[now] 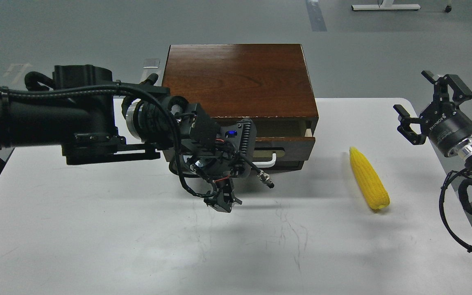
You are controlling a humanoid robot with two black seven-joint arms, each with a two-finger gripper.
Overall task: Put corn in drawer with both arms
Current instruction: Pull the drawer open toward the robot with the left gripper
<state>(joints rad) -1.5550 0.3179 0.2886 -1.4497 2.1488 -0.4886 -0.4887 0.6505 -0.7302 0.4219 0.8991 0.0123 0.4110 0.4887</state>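
Table [96, 246] fills lower frame; wooden box [238, 78] at top centre. Drawer [289, 143] pulled out only a little, nothing visible inside. Left gripper [223, 200] hangs centre frame w/ fingers pointing down, can't tell if spread or closed. Right gripper [428, 106], right edge, jaws spread, empty. Corn [369, 179] lies on table, centre-right, untouched. Left to do, I'd say: widen drawer, pick corn, drop in.
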